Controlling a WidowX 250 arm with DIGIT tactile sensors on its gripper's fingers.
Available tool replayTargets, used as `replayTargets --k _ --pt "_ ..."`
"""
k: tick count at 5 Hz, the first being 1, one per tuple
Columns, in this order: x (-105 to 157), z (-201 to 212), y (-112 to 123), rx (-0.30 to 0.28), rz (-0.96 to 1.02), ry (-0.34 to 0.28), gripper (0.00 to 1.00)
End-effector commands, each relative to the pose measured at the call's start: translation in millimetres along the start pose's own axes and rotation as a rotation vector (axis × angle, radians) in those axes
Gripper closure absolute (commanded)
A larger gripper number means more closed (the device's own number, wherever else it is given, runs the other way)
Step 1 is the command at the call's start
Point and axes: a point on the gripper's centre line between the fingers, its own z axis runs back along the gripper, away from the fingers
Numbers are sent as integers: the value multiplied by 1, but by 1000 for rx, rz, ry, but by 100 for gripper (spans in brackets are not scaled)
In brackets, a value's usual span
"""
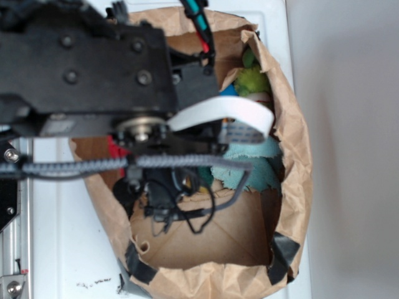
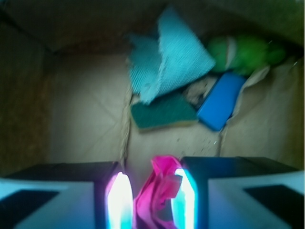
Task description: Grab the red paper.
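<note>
Item: red paper (image 2: 155, 195), crumpled wad, standing between the two fingers (image 2: 119, 200) of the gripper (image 2: 151, 202) inside the brown paper bag (image 1: 293, 143). Fingers narrowed onto it, both apparently touching; wad's long axis runs upright between them. Teal cloth (image 2: 167, 62), blue block (image 2: 220, 101) lie close together ahead.

this looks like a robot lab or test bench, not a home. a white table (image 1: 62, 249) fills the lower left of the exterior view, with a metal rail (image 1: 11, 237) bolted along the left edge and a plain pale wall on the right. a big brown paper bag (image 1: 293, 162) stands open in the middle, its corners patched with black tape (image 1: 283, 252). the black arm (image 1: 81, 68), trailing loose cables, fills the upper left.
</note>
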Motion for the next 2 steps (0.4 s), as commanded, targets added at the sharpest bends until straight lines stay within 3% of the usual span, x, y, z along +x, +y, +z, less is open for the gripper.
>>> replayTargets --k 1,2 --pt "25 9 3 11 -1 -51 100" --pt "24 7 4 44 3 -38 100"
